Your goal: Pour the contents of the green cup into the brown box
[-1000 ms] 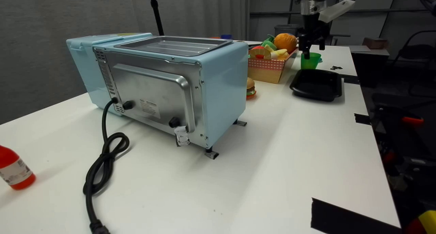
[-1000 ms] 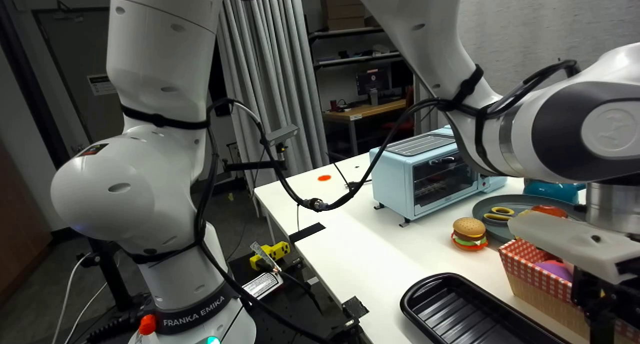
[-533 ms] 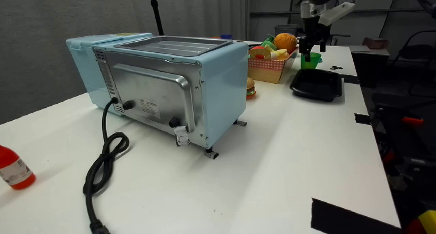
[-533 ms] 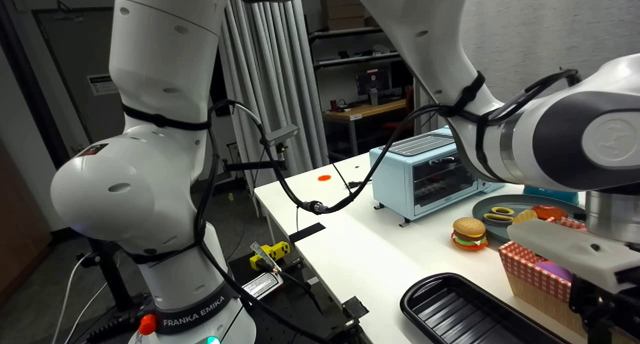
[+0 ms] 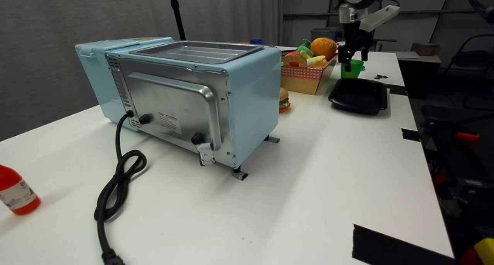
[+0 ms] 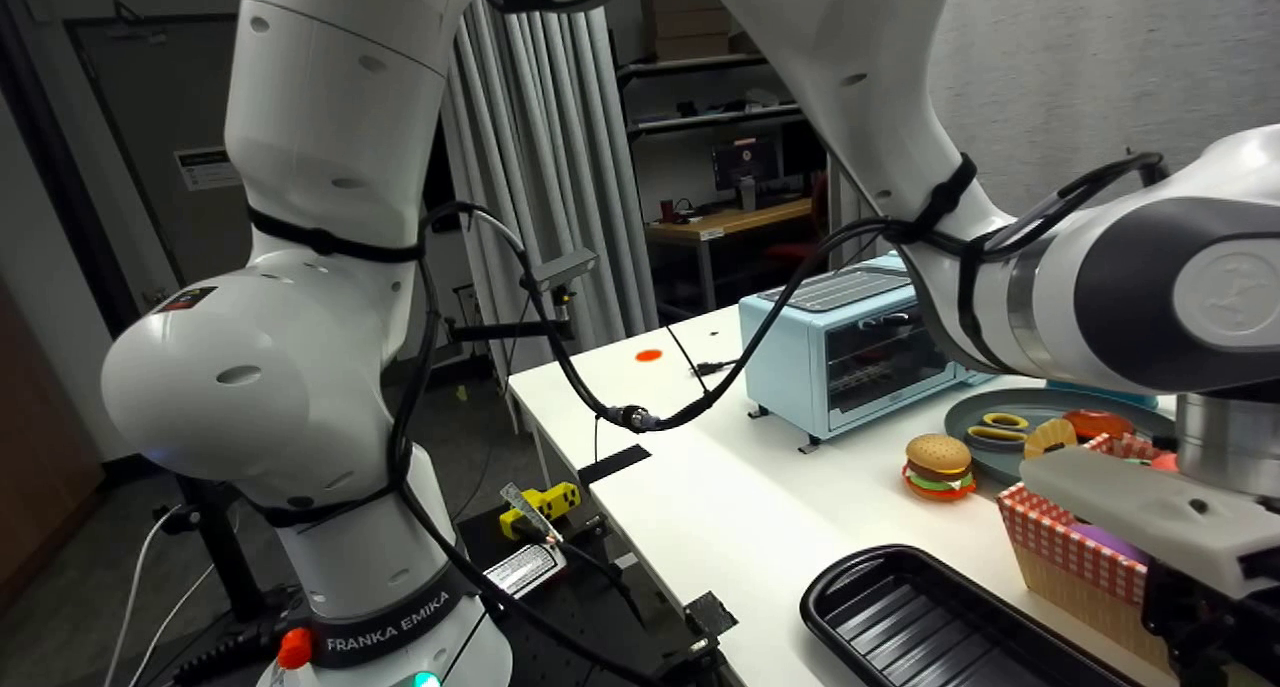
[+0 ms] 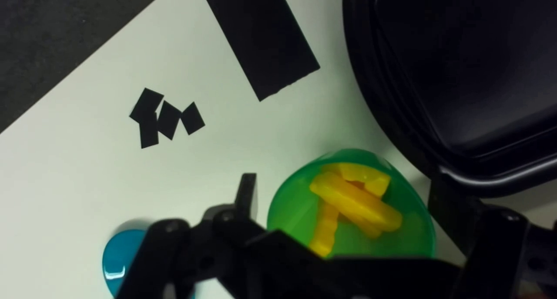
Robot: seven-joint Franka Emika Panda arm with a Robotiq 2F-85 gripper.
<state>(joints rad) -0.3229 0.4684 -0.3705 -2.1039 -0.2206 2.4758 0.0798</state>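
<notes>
Green cup (image 7: 293, 203): upright, yellow pieces (image 7: 357, 202) inside.
Gripper (image 7: 343, 198): jaws spread, astride green cup.
Brown box (image 5: 299, 83): near green cup.

Claw (image 5: 356, 63) sunk slightly lower at green cup (image 5: 354, 73), forearm (image 6: 880, 107) too.
</notes>
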